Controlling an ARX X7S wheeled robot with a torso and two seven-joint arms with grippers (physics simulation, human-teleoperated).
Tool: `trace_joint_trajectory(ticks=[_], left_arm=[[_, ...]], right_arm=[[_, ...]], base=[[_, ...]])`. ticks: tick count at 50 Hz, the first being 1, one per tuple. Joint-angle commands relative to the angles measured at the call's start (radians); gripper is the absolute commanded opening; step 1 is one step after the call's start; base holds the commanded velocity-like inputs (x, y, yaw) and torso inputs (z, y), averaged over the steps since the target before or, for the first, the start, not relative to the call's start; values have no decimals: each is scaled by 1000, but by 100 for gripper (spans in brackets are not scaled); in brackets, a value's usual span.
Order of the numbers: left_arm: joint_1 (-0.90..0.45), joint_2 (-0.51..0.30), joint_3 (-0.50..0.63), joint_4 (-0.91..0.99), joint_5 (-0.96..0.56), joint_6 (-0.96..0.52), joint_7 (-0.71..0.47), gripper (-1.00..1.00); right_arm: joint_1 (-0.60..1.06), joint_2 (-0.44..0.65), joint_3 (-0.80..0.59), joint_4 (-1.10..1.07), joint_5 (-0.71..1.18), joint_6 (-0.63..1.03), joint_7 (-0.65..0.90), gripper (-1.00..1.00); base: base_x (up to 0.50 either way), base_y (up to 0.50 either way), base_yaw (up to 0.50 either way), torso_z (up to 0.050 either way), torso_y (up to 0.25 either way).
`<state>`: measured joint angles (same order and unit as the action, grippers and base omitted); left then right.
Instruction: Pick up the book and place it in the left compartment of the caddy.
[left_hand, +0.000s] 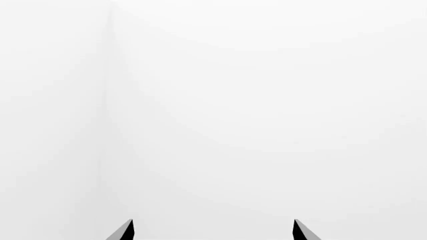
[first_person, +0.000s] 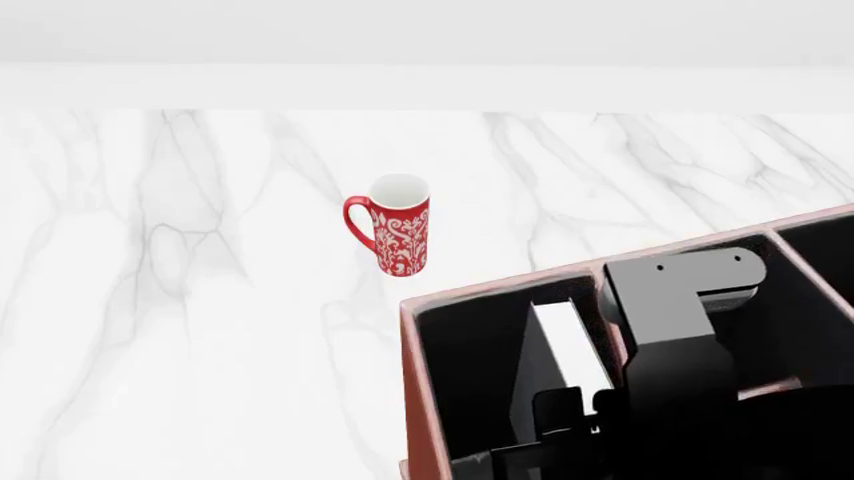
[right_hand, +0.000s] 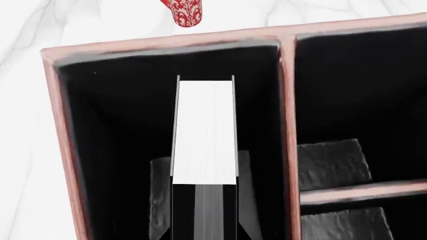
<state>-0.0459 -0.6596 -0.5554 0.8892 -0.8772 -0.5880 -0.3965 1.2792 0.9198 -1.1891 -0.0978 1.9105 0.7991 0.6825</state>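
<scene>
The black book (right_hand: 205, 130) stands upright, white page edges facing the camera, inside the left compartment (right_hand: 113, 150) of the reddish-brown caddy (right_hand: 160, 44). My right gripper (right_hand: 204, 231) is above it, its fingertips against both covers, shut on the book. In the head view the book (first_person: 567, 345) shows in the left compartment (first_person: 467, 380) of the caddy (first_person: 494, 288), with the right gripper (first_person: 561, 440) and arm over it. Whether the book rests on the floor is hidden. My left gripper (left_hand: 213, 227) is open and empty, facing only white surface.
A red white-patterned mug (first_person: 394, 238) stands on the white marble counter behind the caddy's left corner; it also shows in the right wrist view (right_hand: 181, 12). The caddy's smaller divided sections (right_hand: 347, 125) lie to the right of the book. A white wall backs the counter.
</scene>
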Motion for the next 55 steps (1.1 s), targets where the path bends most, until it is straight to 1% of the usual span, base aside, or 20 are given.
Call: trace_joint_trajectory(ticks=[1,13,28,55], left_arm=[[3,-2,-3,0,-4,3,-1,100],[6,-3,0,2,-3,7,-3,100],[8,-8,-4,3,-9,10,-7,100],[16,-12,-5,5,-10,19,-9,100]], right_arm=[[16,-7,22,10,-49,7,-16,-100],[0,-13,15,14,-67,0,-23,-100],[-41,-27,7,16,-103,-30,-67,-100],[-58,-51,-18,39,-145,-26,-64,-100]], base=[[0,0,0,0,0],[0,0,0,0,2],[0,0,0,1,1],[0,0,0,0,2]])
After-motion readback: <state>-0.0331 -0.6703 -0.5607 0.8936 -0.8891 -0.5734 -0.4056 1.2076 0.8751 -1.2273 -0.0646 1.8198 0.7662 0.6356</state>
